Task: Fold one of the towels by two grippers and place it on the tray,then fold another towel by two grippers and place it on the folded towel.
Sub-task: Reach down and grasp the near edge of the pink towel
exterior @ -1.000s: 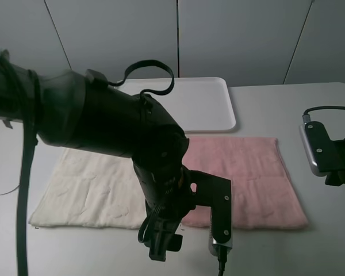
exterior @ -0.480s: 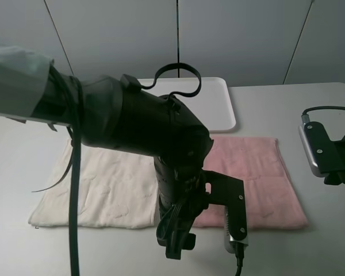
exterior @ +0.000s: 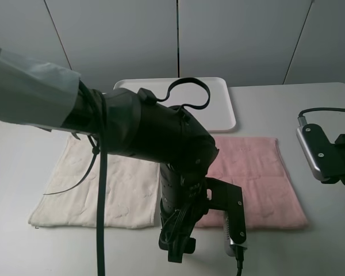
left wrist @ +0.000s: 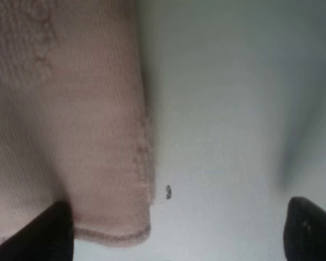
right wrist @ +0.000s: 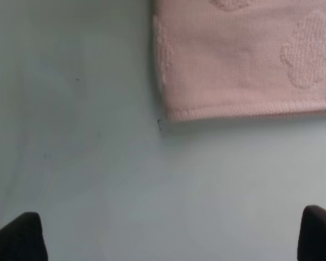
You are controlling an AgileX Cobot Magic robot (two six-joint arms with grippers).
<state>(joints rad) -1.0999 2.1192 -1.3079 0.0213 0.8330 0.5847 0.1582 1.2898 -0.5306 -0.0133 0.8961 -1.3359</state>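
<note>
Cream towel: laid flat and unfolded on the tabletop, left of centre. Its near edge is seen to run parallel to the tabletop's front. Its right part is hidden behind the left arm. The long axis cannot be told from this view.

Tray: set at the back, about centre, with its long axis running left to right. It lies just behind the towels. Both towels are off it, and its left part is covered by the left arm.

Left arm: reached in from the left and across the middle, elbow raised, forearm turned steeply down toward the near edge. A cable is looped above it.

Left tool: jaws spread wide, nothing gripped. In the left wrist view one fingertip is seen over the pink towel's hem at a corner, the other over bare tabletop. Contact with the cloth cannot be told. A small dark speck is noted on the tabletop just beside that corner.

Pink towel: laid flat and unfolded, right of centre, beside the cream towel, edges squared to the tabletop. Embossed shapes are visible in the right wrist view.

Right arm: held at the right margin, beside the pink towel's right edge, mostly out of frame.

Right tool: jaws spread wide, nothing gripped. Both fingertips are seen over bare tabletop, apart from the pink towel's corner.
</note>
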